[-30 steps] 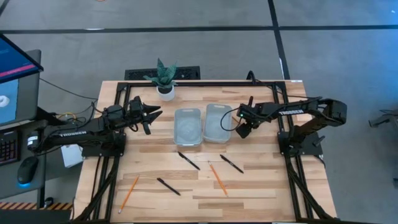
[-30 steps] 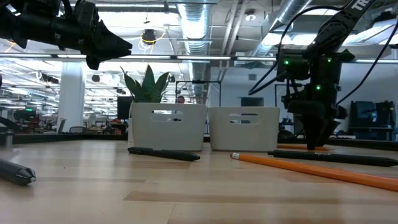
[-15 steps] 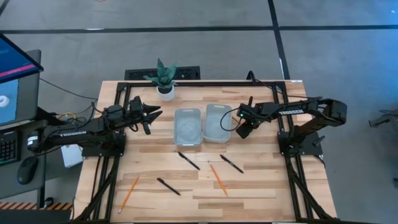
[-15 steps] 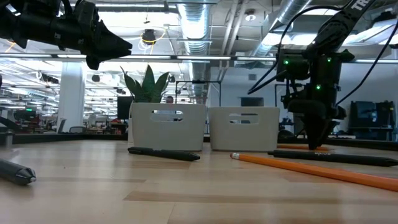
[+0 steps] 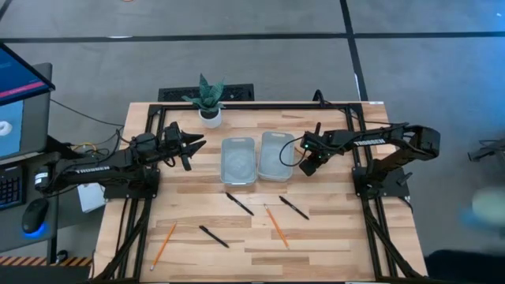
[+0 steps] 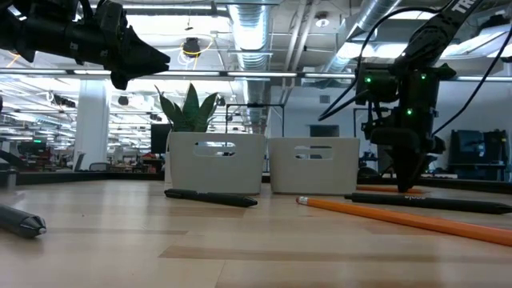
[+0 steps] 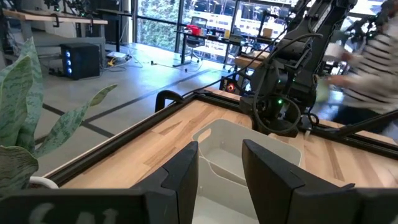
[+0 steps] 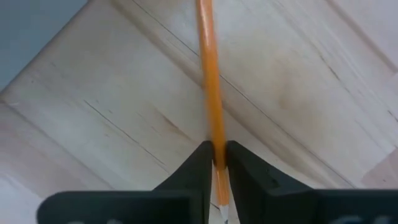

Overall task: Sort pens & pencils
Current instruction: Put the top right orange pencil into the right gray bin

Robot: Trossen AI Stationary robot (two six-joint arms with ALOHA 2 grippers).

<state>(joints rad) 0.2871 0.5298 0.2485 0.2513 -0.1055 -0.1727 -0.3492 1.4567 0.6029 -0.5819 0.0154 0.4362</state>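
An orange pencil (image 8: 208, 74) lies on the wood just right of the right-hand white bin (image 5: 275, 155), and my right gripper (image 5: 309, 166) stands over it, pointing down, shut on it. Two more pencils (image 5: 276, 227) (image 5: 163, 244) and three black pens (image 5: 239, 203) (image 5: 293, 207) (image 5: 213, 236) lie flat on the near half of the table. My left gripper (image 5: 197, 144) hovers open and level, left of the left bin (image 5: 238, 160), holding nothing. My right gripper pinches the pencil between its two fingers close to the sharpened end (image 8: 214, 140), whose point (image 8: 221, 211) shows just past them. The fingers (image 6: 408, 180) come from above, pointing down, and lie across the pencil. The rest of the pencil lies along the table top.
A small potted plant (image 5: 209, 99) stands at the far edge, behind the left bin. The two bins sit side by side at the table's middle. A black frame (image 5: 260, 106) rims the table. Bare wood lies between the bins and the scattered pens.
My right gripper has stayed in place over the pencil and its fingers have drawn together onto it. The pencil has not moved.
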